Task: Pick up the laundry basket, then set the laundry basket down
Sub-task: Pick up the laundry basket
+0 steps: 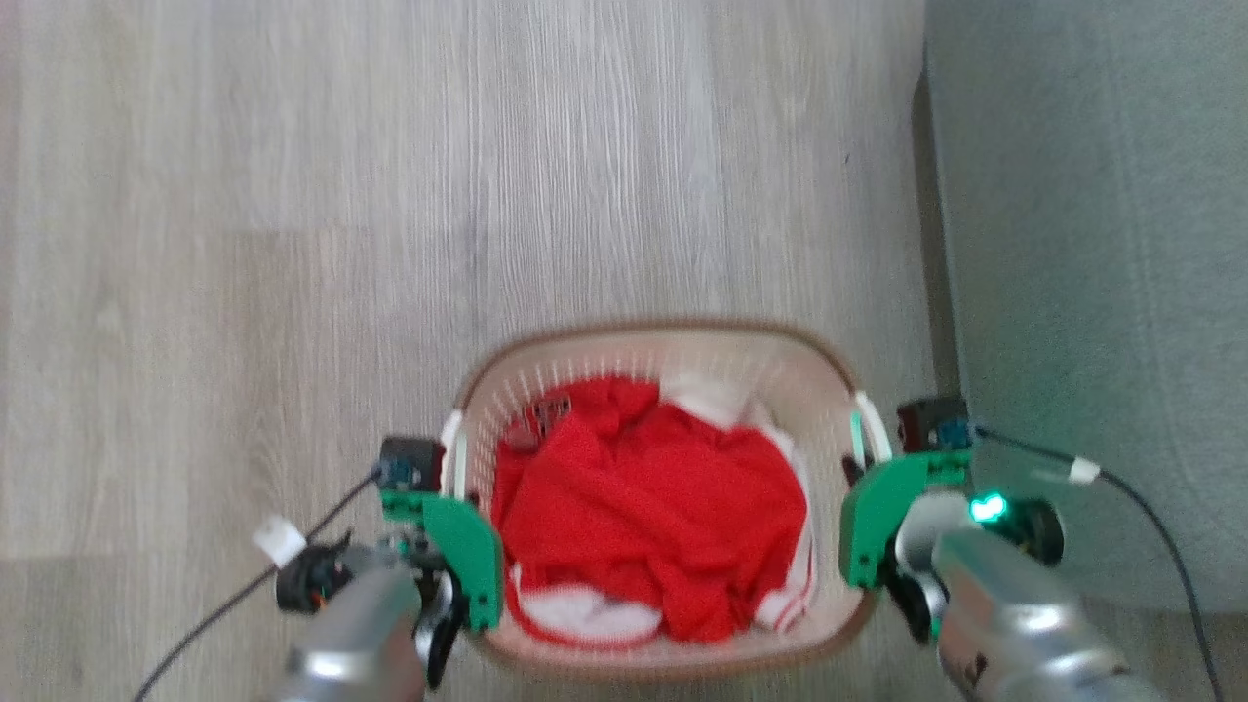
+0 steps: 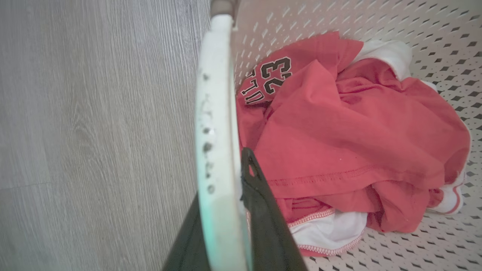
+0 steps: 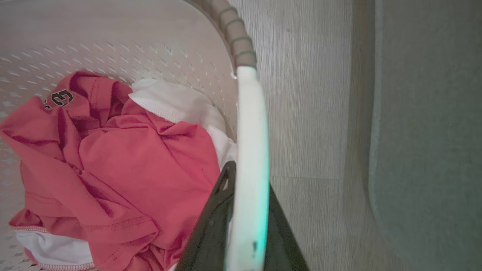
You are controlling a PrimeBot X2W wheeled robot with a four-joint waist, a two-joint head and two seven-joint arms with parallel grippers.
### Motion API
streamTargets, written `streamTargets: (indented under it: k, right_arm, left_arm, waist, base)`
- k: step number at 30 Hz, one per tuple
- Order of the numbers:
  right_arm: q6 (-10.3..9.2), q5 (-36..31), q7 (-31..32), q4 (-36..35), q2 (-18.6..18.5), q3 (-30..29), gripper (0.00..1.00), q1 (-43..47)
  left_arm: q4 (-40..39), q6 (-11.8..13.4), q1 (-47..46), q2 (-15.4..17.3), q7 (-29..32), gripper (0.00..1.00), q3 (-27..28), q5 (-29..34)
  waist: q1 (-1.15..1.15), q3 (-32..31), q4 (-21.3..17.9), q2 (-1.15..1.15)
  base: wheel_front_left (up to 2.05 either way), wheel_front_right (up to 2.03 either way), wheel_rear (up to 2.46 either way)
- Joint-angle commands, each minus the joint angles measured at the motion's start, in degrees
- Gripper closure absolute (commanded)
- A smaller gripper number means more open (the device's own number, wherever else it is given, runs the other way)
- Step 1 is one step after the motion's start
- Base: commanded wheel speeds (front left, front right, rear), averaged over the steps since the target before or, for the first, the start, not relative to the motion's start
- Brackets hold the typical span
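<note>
Left gripper [image 1: 453, 507]: clamped across the white left handle [image 2: 214, 113].
Laundry basket [image 1: 663, 341]: sat between both arms over the wood floor [image 1: 292, 244], clothes inside; whether it was lifted was unclear.
Right gripper [image 1: 863, 487]: closed on the right handle [image 3: 250, 150], near grey upholstery [image 1: 1092, 244].
Risk: uneven arm motion could tilt the basket and let a thin handle slip free.

Fingers [image 2: 265, 218] astride laundry basket [image 2: 414, 30] handle [image 2: 214, 113]

Red shirt [image 2: 339, 124]: number "23"; adjoining letters partly hidden, unreadable.
</note>
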Motion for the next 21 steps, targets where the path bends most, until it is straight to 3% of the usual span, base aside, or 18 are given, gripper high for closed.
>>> streamTargets:
  k: [1,21]
  right_arm:
    - [0.05,0.75,0.27,-0.04,-0.57,1.68,1.00,2.22]
    - [0.05,10.57,1.88,0.16,-0.57,10.93,1.00,11.92]
  left_arm:
    - [-0.34,0.28,1.25,2.32,0.13,1.00,0.22,-0.46]
    - [0.91,0.47,11.89,2.32,2.41,1.00,-6.39,-6.02]
  waist:
    - [0.01,-4.79,0.08,0.00]
    - [0.01,-20.64,0.21,0.00]
  base:
    - [0.00,0.00,0.00]
    - [0.00,0.00,0.00]
